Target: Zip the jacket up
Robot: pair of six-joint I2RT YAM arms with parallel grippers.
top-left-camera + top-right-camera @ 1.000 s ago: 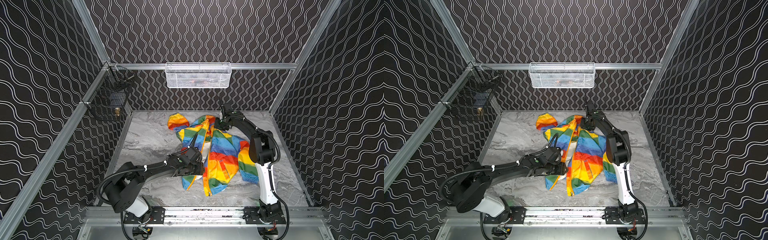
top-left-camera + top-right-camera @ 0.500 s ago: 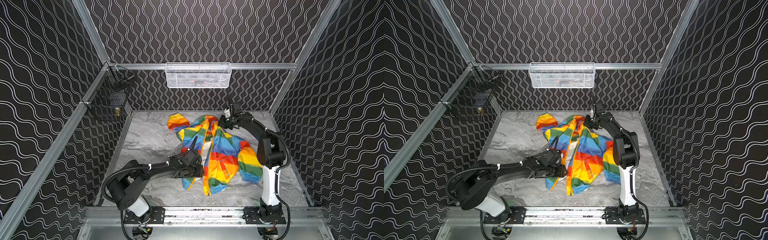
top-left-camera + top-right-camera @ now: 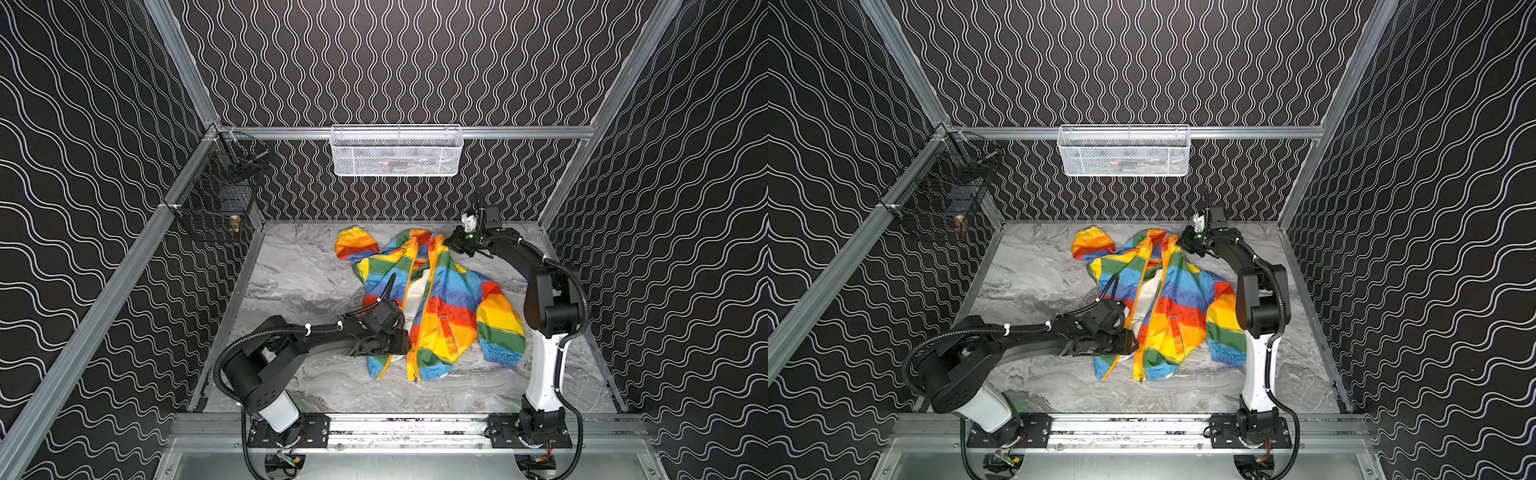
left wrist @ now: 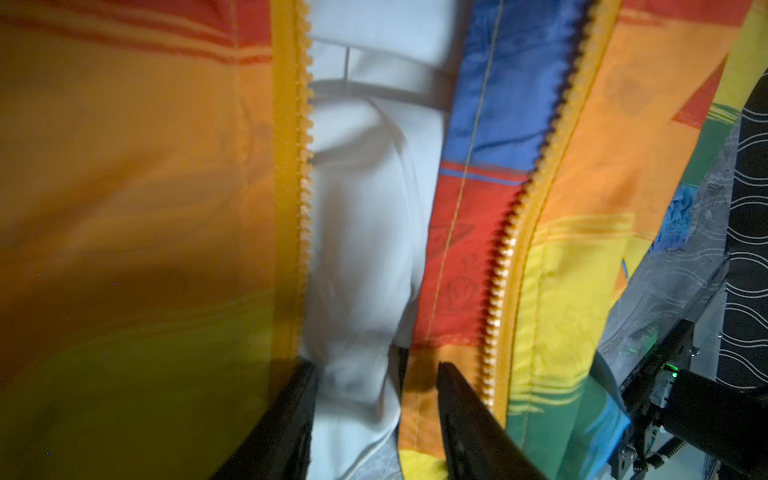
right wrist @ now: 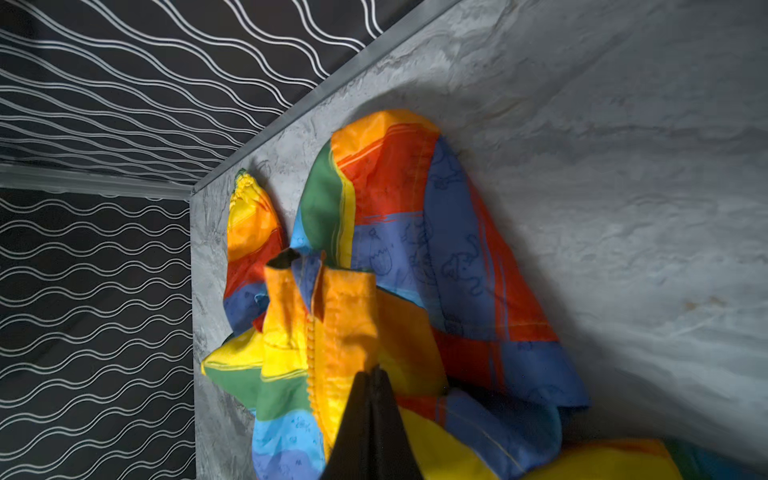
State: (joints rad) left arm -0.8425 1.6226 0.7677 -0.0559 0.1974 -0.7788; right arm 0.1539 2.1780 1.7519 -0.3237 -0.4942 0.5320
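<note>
The right gripper (image 5: 371, 374) pinched the collar (image 5: 332, 299) of the rainbow jacket (image 3: 449, 299) by the table's (image 3: 299, 282) far edge. The left gripper (image 4: 374, 374), half-open, straddled loose white lining (image 4: 365, 249), which could jam the zipper (image 4: 498, 257).

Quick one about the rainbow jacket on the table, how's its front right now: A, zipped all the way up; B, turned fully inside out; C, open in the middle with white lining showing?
C: the jacket has its orange zipper rows apart, with white lining showing between them.
</note>
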